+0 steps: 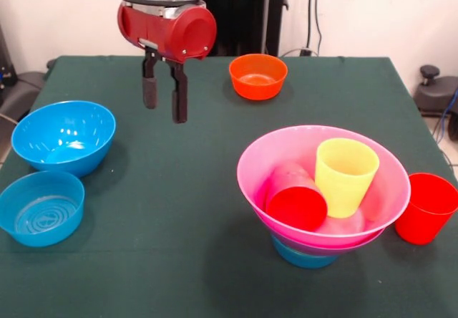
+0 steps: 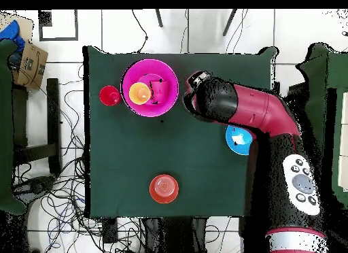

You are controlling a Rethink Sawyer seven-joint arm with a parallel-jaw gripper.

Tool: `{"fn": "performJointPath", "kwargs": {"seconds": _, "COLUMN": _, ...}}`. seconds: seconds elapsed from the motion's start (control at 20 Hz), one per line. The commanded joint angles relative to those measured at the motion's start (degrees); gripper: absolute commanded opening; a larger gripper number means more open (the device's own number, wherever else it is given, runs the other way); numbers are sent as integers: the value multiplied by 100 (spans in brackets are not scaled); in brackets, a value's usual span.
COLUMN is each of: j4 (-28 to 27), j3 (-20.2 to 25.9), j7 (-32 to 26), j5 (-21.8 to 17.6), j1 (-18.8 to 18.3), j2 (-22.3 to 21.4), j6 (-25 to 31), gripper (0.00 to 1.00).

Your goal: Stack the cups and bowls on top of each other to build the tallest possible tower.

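Pincer (image 1: 164, 96) hangs fully open, empty — yellow cup (image 1: 346, 175) upright in pink bowl (image 1: 257, 157).

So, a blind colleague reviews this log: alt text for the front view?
A wide pink bowl on a small blue bowl holds a yellow cup and a tipped red cup. The open gripper hangs empty above the green table.

Glossy plastic bowls (image 1: 64, 135), matt cloth table (image 1: 186, 210).
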Motion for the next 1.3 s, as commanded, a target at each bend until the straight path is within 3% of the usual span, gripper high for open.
{"fn": "performJointPath", "kwargs": {"seconds": 0.05, "j4": 841, "j3": 920, "j7": -1932, "j5": -711, "j1": -418, "j2": 86, "j6": 326, "gripper": 100}}
{"fn": "performJointPath", "kwargs": {"seconds": 0.45, "j4": 922, "j3": 1308, "j7": -2134, "j5": -973, "j1": -859, "j2": 32, "j6": 477, "gripper": 100}}
{"fn": "performJointPath", "kwargs": {"seconds": 0.7, "j4": 809, "j3": 1344, "j7": -1712, "j5": -1023, "j1": -698, "j2": 231, "j6": 312, "gripper": 100}}
{"fn": "performJointPath", "kwargs": {"seconds": 1.0, "j4": 1198, "j3": 1117, "j7": -949, "j5": -983, "j1": -333, "j2": 56, "j6": 76, "gripper": 100}}
{"fn": "performJointPath", "kwargs": {"seconds": 1.3, "j4": 1532, "j3": 976, "j7": -621, "j5": -924, "j1": -142, "j2": -24, "j6": -154, "gripper": 100}}
